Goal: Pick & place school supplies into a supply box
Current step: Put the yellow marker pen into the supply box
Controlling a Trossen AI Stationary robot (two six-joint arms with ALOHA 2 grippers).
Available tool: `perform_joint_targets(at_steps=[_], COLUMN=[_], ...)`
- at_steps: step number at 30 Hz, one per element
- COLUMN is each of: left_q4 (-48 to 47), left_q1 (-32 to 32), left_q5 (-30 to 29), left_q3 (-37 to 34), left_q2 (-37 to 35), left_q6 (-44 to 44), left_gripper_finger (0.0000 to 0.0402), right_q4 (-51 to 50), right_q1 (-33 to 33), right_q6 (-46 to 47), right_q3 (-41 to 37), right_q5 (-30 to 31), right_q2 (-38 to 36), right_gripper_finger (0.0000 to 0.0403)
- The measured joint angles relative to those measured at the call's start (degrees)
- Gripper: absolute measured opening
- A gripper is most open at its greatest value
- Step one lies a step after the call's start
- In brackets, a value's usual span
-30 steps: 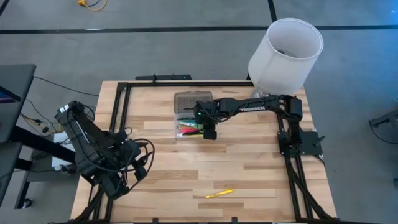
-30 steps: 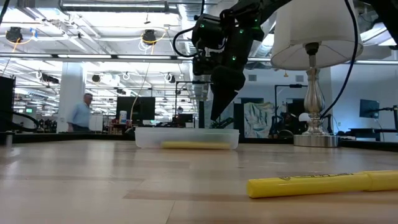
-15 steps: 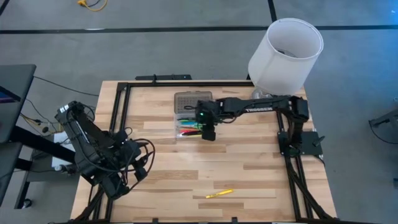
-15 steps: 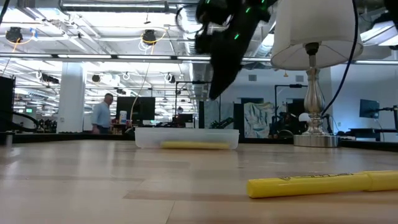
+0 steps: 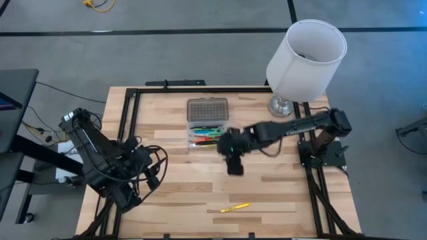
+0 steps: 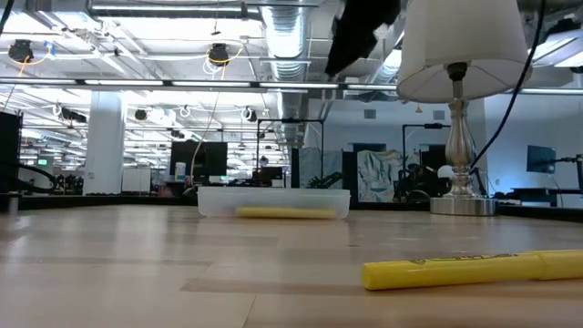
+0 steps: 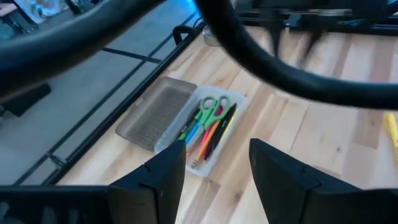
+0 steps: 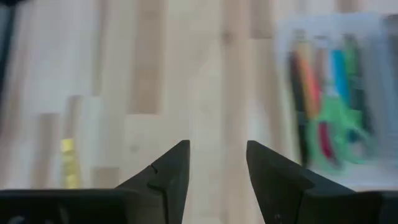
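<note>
1. Looking down on a wooden table (image 5: 187,193), we see our right gripper (image 5: 234,167) hanging over bare boards near the middle, just beside the supply box (image 5: 207,130) on the side toward the front edge.
2. Our right gripper's two dark fingers (image 8: 168,177) stand apart with only bare wood showing between them, so it is released and carries nothing.
3. The supply box lies toward the back of the table, with its grey dotted lid (image 5: 207,109) folded open behind the clear base.
4. Inside the base lie green-handled scissors (image 7: 210,111) among pens and markers in red, orange, blue and black.
5. One yellow marker (image 5: 235,208) lies alone on the boards near the front edge, well apart from the box.
6. We judge the step in hand to be the reach for that last marker, with most supplies already stowed.
7. The next move calls for carrying our right gripper forward over the marker, turning the fingers across its length, lowering and closing.
8. Our left gripper (image 7: 214,165) waits over the table's left side, fingers apart and empty.
9. A white lamp (image 5: 305,57) stands at the back right corner.
</note>
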Motion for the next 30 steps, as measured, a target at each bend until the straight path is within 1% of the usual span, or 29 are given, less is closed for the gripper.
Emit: perform_joint_targets(at_steps=[6, 10, 13, 15, 17, 20, 21, 24, 30], left_q4=[0.0, 1.7, 4.6, 6.7, 8.1, 10.4, 10.7, 11.2, 11.3], left_q1=[1.5, 2.2, 2.8, 3.4, 4.0, 5.1, 5.5, 6.1, 7.0], left_q5=[0.0, 0.0, -0.1, -0.2, 0.0, 0.2, 0.3, 0.9, 3.1], left_q3=[0.0, 0.0, 0.0, 0.0, 0.0, 0.0, 0.0, 0.0, 0.0], left_q2=[0.0, 0.0, 0.0, 0.4, 0.4, 0.3, 0.4, 0.4, 0.3], left_q6=[2.3, 4.9, 8.2, 11.2, 13.9, 17.2, 18.1, 19.7, 21.7], left_gripper_finger=[0.0174, 0.0174, 0.0174, 0.0174, 0.0174, 0.0174, 0.0174, 0.0174, 0.0174], right_q4=[0.4, 0.3, -0.6, 2.0, 2.2, 6.1, 5.7, 8.2, 8.0], right_q1=[9.1, 13.6, 15.9, 17.3, 19.1, 21.3, 22.0, 23.2, 24.3], right_q6=[4.6, 9.9, 14.2, 16.5, 17.2, 17.1, 17.0, 17.3, 20.4], right_q3=[0.1, 0.0, -0.3, 0.0, -0.2, 0.0, -0.1, 0.0, -0.2], right_q5=[0.4, 3.6, 4.7, 4.8, 4.9, 4.8, 4.8, 4.5, 2.8], right_q2=[1.1, 2.3, 3.3, 4.5, 5.5, 8.3, 9.1, 12.5, 17.6], right_gripper_finger=[0.0152, 0.0148, 0.0143, 0.0140, 0.0138, 0.0136, 0.0136, 0.0137, 0.0133])
